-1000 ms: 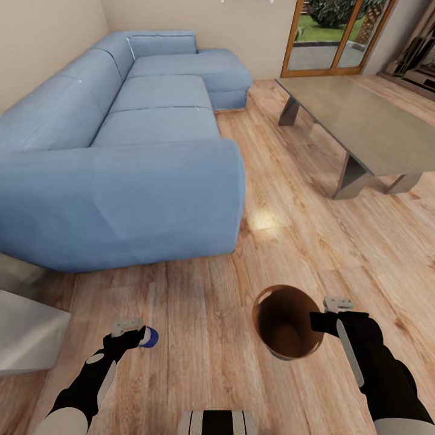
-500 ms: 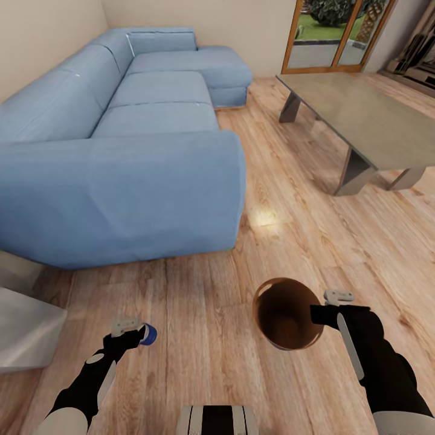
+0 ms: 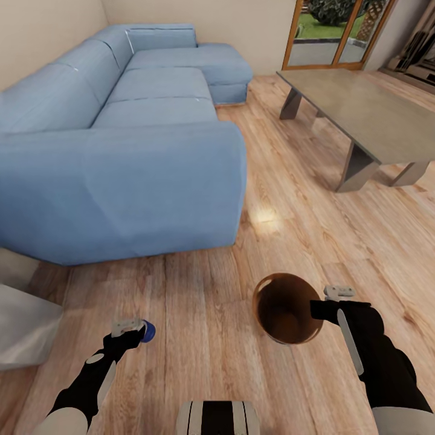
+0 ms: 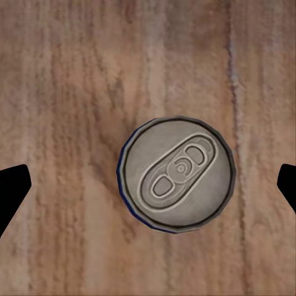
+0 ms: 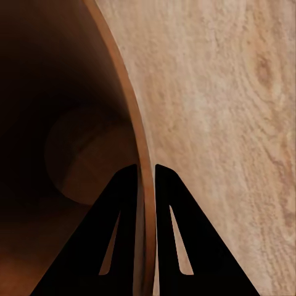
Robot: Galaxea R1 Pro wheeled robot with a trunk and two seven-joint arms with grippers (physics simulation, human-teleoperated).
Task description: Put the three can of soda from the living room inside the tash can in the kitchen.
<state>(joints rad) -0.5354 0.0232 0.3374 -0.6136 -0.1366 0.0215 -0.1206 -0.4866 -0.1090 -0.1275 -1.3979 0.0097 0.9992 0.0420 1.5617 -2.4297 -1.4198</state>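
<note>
- R gripper (image 5: 145,179): jaws pinch copper-brown rim of round trash can (image 3: 284,314), dark brown inside.
- L gripper (image 3: 134,329): jaws open over dark blue soda can (image 4: 177,183), silvery top; not yet held.
- Light wood floor (image 3: 205,314); blue corner sofa (image 3: 121,139), grey coffee table (image 3: 362,118) beyond.

1. A light-blue corner sofa (image 3: 121,139) fills the left; a grey coffee table (image 3: 362,115) stands at right.
2. The left gripper (image 3: 130,329) is open over a dark blue soda can (image 3: 147,331) on the wood floor (image 3: 205,302).
3. The right gripper (image 3: 329,302) grips the trash can (image 3: 284,309) by its rim.
</note>
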